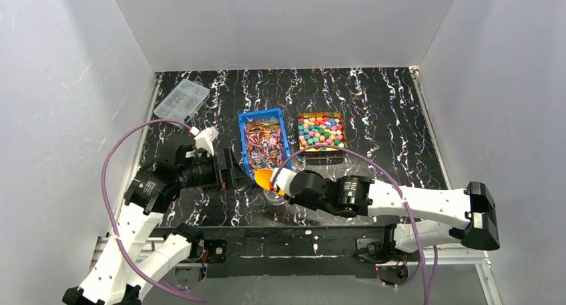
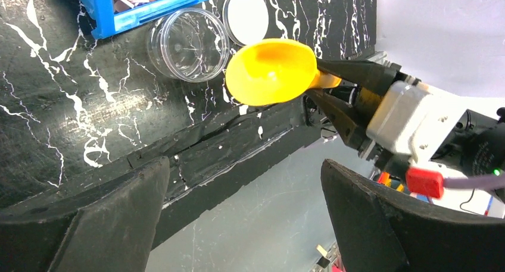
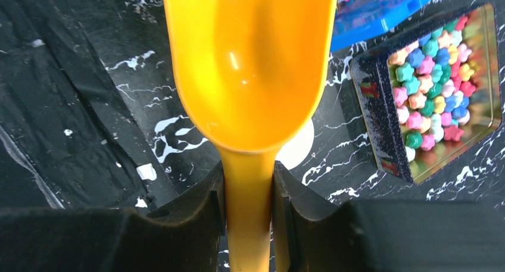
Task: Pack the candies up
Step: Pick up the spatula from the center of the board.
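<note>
Orange plastic fills the grip of the right fingers (image 3: 220,206), which are pressed from both sides onto the handle of a glossy orange plastic scoop (image 3: 250,63), partly closed around it. The scoop's bowl juts out past the fingertips and carries nothing. Just below the bowl stands a clear round plastic jar (image 2: 186,44), with a white round lid (image 2: 245,15) lying flat beside it on the black, white-veined tabletop (image 1: 374,105). Facing the scoop from the other side, the left fingers (image 1: 231,169) are spread wide and hold nothing. Beyond both sets of fingers sits a blue plastic bin (image 1: 244,139) of shiny wrapped candies (image 1: 264,139). Further out from the right fingers, a dark square tin (image 3: 372,105) holds pink, green, blue and yellow flower-shaped candies (image 3: 432,87). Well beyond the left fingers lies a clear plastic compartment box (image 1: 181,98).
</note>
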